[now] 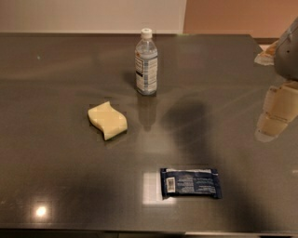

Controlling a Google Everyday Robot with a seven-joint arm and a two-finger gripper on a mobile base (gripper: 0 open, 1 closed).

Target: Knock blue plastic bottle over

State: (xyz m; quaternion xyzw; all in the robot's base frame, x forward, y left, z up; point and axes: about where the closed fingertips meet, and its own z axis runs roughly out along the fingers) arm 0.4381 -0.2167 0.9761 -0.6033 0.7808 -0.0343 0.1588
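The blue plastic bottle (pixel 146 62) stands upright on the dark grey table (pixel 56 153), toward the back middle. It is clear and bluish with a white cap and a white-and-blue label. My gripper (pixel 275 114) hangs at the right edge of the view, above the table, far to the right of the bottle and a little nearer the camera. Its pale fingers (pixel 281 106) point down-left. Nothing is seen in it.
A yellow wavy sponge (pixel 107 120) lies left of and in front of the bottle. A flat dark-blue packet (pixel 190 182) lies near the front edge. The table's back edge meets a pale wall (pixel 93 14). The arm's shadow falls right of the bottle.
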